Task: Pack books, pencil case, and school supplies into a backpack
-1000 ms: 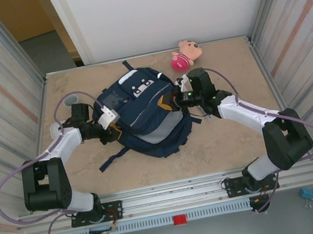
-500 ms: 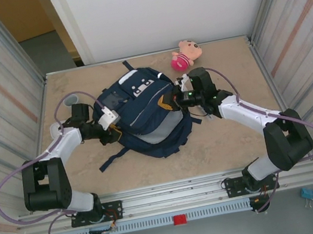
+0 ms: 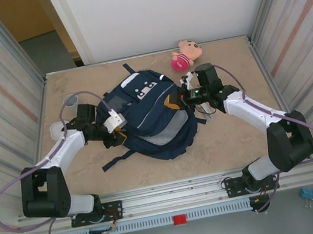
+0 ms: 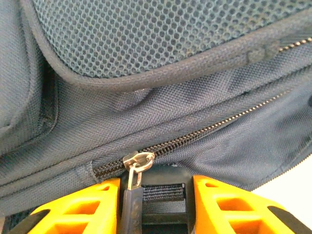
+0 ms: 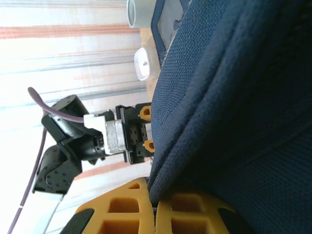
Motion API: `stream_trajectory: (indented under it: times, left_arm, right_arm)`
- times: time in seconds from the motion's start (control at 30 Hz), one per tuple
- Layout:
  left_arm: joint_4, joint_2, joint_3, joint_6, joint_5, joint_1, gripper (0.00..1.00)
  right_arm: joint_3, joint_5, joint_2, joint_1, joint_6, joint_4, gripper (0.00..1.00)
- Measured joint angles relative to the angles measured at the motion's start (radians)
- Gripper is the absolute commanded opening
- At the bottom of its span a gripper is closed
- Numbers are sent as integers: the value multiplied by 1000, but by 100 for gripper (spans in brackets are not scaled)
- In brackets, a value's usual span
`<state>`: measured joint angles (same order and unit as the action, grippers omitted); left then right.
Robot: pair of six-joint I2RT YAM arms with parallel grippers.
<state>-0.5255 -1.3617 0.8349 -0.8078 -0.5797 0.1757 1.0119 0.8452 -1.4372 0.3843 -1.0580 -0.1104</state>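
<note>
The dark navy backpack lies in the middle of the table between both arms. My left gripper is at its left side, open. The left wrist view has the zipper slider just ahead of the orange fingers, with its dark pull tab hanging loose beside the left finger. My right gripper is shut on a fold of the backpack's right edge. A small pale oblong item lies by the left arm. The books and pencil case are out of view.
A pink plush toy lies at the back edge, right of centre. A grey cup stands at the far left, behind the left arm. Metal walls close in both sides. Bare tabletop lies in front of the backpack.
The backpack has shifted a little to the right and its top has moved slightly toward the front, pulled by the right gripper. The left gripper followed it rightward and its jaws have spread wider.
</note>
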Motion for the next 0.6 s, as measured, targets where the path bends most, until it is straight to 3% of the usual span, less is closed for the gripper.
stream_trajectory:
  times: [0.1,0.3,0.43,0.6]
  left_arm:
    - [4,51,-22,18,-6,-32,51]
    - [5,74,-24,26,-5,-47,53]
    - [7,60,-24,26,7,-27,60]
    - [60,7,-24,19,55,14,61]
  right_arm:
    - [8,26,0,-7,47,-44,0]
    - [14,47,0,-7,91,-82,0]
    - [23,47,0,-7,101,-92,0]
    - [24,47,0,-7,101,-94,0]
